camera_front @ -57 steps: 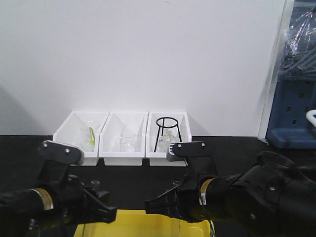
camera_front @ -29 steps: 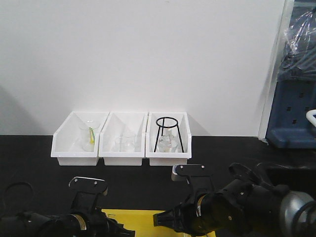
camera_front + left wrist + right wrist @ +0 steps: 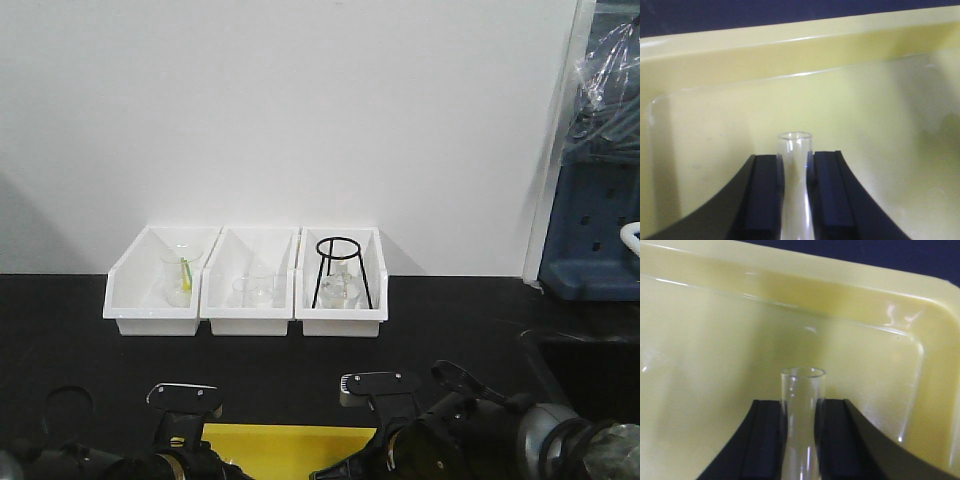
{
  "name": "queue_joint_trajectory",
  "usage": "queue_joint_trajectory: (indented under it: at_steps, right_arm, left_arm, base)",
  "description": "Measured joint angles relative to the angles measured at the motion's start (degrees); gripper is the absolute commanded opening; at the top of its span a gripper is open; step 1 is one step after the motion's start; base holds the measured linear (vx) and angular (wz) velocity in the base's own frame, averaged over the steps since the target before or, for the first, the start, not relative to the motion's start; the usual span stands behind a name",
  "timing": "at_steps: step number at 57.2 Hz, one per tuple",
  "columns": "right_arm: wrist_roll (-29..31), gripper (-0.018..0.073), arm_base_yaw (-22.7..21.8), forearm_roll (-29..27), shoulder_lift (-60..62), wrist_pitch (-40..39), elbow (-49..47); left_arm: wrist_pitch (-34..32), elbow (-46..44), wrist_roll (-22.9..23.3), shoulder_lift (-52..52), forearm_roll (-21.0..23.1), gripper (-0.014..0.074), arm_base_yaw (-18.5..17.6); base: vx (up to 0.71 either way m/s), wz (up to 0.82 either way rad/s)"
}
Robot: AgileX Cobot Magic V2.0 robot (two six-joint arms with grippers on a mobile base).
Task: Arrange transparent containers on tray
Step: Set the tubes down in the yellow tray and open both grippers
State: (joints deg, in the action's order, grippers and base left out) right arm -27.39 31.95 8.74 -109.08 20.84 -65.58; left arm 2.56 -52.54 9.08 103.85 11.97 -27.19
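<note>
Each pincer, left (image 3: 795, 192) and right (image 3: 801, 440), is clamped on a slender clear glass test tube (image 3: 795, 185) (image 3: 801, 425) low over the shallow yellow plastic tray (image 3: 865, 150) (image 3: 715, 340); the smooth glass looks slippery and fragile, so a gentle mid-body grip seems wise.

— Where is the tray (image 3: 290, 438) on the desk (image 3: 450, 330)?
— At the desk's near edge; three bins (image 3: 245, 281) stand behind it, by the wall.
— And the tubes?
— Over the tray: one test tube (image 3: 796, 190) in the left hand (image 3: 795, 192), another tube (image 3: 801, 422) in the right hand (image 3: 801, 435).
</note>
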Motion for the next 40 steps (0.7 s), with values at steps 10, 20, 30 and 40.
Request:
queue_joint_trajectory:
  at_steps: [10, 20, 30, 40]
  right_arm:
    - [0.1, 0.0386, 0.0, 0.0, 0.0, -1.2, 0.0]
    - [0.1, 0.0449, 0.0, 0.0, 0.0, -1.5, 0.0]
    - [0.2, 0.0394, 0.0, 0.6, 1.0, -1.4, 0.0]
    - [0.4, 0.0254, 0.0, 5.2, 8.6, -1.6, 0.0]
  left_arm:
    - [-0.2, 0.0, 0.0, 0.0, 0.0, 0.0425, 0.0]
    - [-0.7, 0.0, 0.0, 0.0, 0.0, 0.0495, 0.0]
    - [-1.7, 0.0, -0.2, -0.8, 0.1, 0.0490, 0.1]
    - [-3.1, 0.0, -2.9, -7.9, 0.0, 0.0457, 2.0]
  base:
    - [0.00, 0.00]
    - [0.00, 0.00]
    - [0.00, 0.00]
    - [0.00, 0.00]
